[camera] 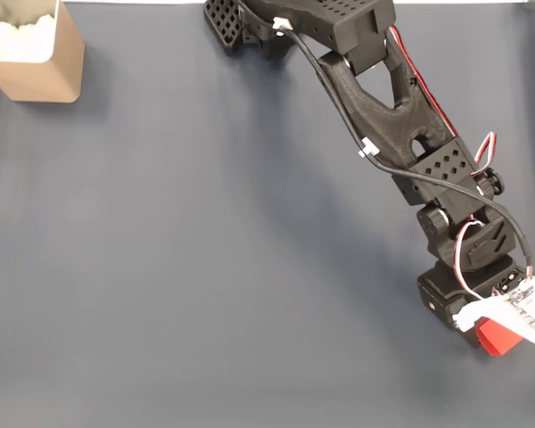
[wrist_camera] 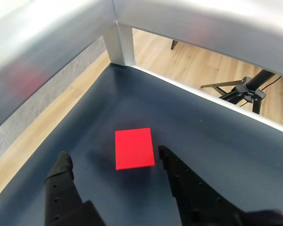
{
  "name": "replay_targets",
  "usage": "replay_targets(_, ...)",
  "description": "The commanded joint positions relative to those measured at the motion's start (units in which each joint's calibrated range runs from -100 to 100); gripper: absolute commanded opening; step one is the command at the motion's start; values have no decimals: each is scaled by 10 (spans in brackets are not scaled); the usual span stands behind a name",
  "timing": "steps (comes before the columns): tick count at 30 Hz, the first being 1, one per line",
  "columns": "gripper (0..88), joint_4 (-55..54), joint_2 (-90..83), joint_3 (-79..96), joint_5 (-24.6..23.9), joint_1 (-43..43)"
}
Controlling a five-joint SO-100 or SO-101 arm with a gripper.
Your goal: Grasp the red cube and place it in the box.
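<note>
Fingers [wrist_camera: 179, 183] spread wide in the wrist view, black and studded, one rising from the lower left, the other from the lower right, nothing pinched between them. Gripper [wrist_camera: 114, 157] poised over the red cube [wrist_camera: 134, 148], which lies flat on the dark blue table [wrist_camera: 203, 122] in the gap between the two tips, nearer the right-hand finger and seemingly just clear of it; contact hard to judge. Well apart from the left-hand finger.

In the fixed view, red cube [camera: 499, 337] seen only as a corner at the lower right, mostly hidden under the wrist of the black arm [camera: 383, 98] and a small white circuit board [camera: 530, 308] fixed there. Gripper tips themselves hidden under the wrist in that view. Arm stretched from the top centre down to the lower right, with black, red and white wires running along it.

Box [camera: 45, 67] far off at the upper left corner of the fixed view, tan walls, white inside, partly cut by the picture's edge, well apart from cube and arm.

Past the table edge in the wrist view: silver metal frame rails [wrist_camera: 122, 42] meeting at a corner post, a light wooden floor [wrist_camera: 193, 56] beyond, and a black tripod base [wrist_camera: 240, 89] at the right.
</note>
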Motion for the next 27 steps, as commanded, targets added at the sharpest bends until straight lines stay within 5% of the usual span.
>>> replay_targets(1, 417, 3, -10, -41, -3, -8)
replay_targets(21, 386, -3, 2, -51, -2, -8)
replay_targets(27, 304, -2, 9, -59, 5, -8)
